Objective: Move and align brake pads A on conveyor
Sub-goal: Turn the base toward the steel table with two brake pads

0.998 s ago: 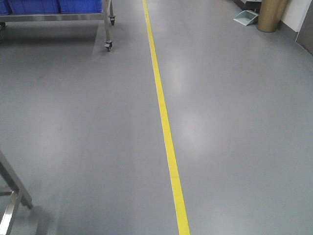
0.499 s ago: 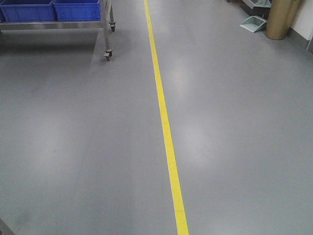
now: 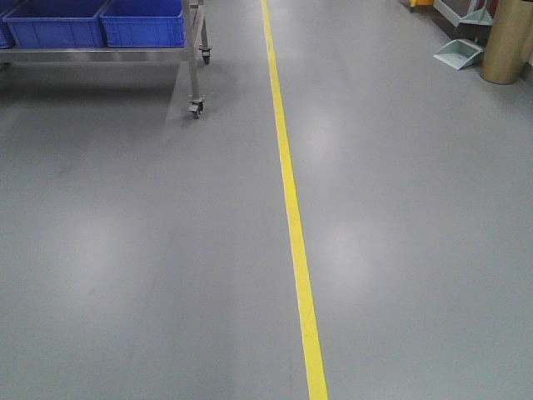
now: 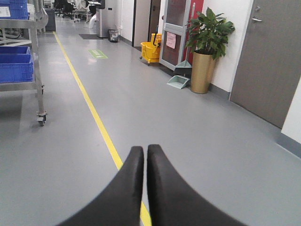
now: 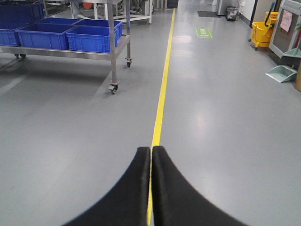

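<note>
No brake pads and no conveyor show in any view. My left gripper point(image 4: 145, 149) is shut with nothing between its black fingers, held above the grey floor beside the yellow line. My right gripper point(image 5: 151, 149) is also shut and holds nothing, its fingertips over the same yellow line. Neither gripper appears in the front view.
A yellow floor line point(image 3: 291, 208) runs away ahead. A wheeled steel trolley point(image 3: 196, 79) with blue bins point(image 3: 141, 21) stands far left. On the right are a dustpan point(image 3: 458, 54), a gold planter point(image 4: 202, 73), a yellow mop bucket point(image 4: 150, 51) and a grey door point(image 4: 268, 61).
The front view has shifted: the trolley and the yellow line moved right in the picture, and the steel frame seen at lower left a second ago has left the view.
</note>
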Robot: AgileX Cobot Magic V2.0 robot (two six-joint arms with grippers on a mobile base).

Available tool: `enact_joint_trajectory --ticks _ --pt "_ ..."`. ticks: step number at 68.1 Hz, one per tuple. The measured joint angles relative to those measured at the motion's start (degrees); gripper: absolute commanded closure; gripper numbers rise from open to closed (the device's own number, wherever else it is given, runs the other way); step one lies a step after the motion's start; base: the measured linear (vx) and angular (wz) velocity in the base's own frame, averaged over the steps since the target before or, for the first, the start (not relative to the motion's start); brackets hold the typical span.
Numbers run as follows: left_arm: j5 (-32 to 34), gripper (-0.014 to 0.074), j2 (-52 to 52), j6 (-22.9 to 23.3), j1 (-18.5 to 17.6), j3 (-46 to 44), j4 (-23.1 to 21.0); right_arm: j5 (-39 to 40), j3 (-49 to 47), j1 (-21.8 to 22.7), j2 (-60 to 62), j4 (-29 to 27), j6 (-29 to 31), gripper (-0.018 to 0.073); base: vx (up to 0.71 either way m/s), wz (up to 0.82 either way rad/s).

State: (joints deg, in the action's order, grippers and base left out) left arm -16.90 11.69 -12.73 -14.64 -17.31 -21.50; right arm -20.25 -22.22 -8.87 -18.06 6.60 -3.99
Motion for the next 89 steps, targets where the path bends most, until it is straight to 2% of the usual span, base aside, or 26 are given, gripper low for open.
enact_joint_trajectory --ticks 47,89 --pt "0.0 0.0603 0.0 0.0 0.0 0.0 0.0 0.0 0.0 0.0 0.0 0.0 0.0 0.0562 0.26 0.11" --pt "0.0 0.0603 0.0 0.0 0.0 0.0 0.0 0.0 0.0 0.0 0.0 0.0 0.0 0.0562 0.11 0.72"
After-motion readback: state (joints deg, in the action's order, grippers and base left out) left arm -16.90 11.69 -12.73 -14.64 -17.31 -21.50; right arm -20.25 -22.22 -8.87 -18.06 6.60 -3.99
